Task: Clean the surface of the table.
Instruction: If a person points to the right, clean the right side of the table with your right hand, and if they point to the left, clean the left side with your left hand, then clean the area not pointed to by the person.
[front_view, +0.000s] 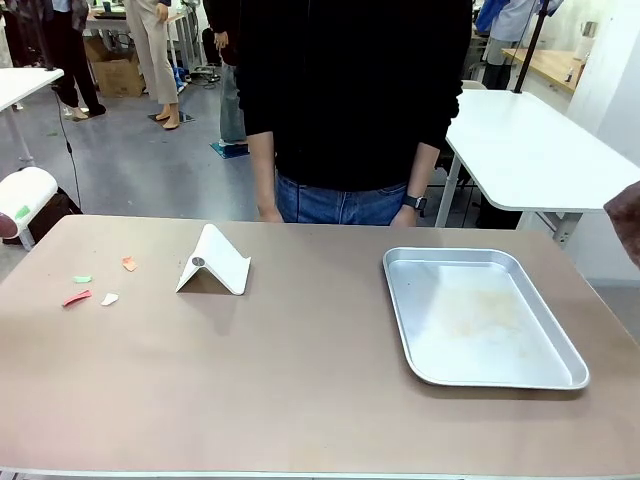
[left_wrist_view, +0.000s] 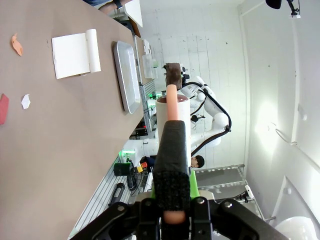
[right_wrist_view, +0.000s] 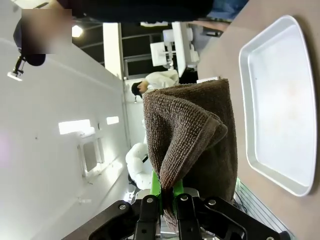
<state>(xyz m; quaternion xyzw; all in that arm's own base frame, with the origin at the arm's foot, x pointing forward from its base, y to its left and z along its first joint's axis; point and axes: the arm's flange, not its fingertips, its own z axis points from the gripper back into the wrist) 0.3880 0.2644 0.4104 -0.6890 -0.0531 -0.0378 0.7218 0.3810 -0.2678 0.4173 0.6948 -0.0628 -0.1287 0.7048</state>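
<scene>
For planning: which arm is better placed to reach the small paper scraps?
Likely left. The coloured paper scraps lie on the left part of the tan-brown table; the left gripper holds a black-sleeved peach stick. The right gripper, shut on a brown towel, is near the silver metal tray.

Front strip and middle lane of the surface (front_view: 300, 410) are open; blockers are paper scraps (front_view: 76, 297) far left, white folded stand (front_view: 213, 264) left of centre, metal tray (front_view: 482, 318) right, person (front_view: 350, 100) at far edge.

Grey floor (front_view: 140, 170) fills the upper left; white-topped table (front_view: 530, 140) upper right, second white table (front_view: 20, 85) at far left; cardboard box (front_view: 118, 72) up top, I think; left wrist view's right side is plain white wall (left_wrist_view: 280, 100), brightly lit.
</scene>
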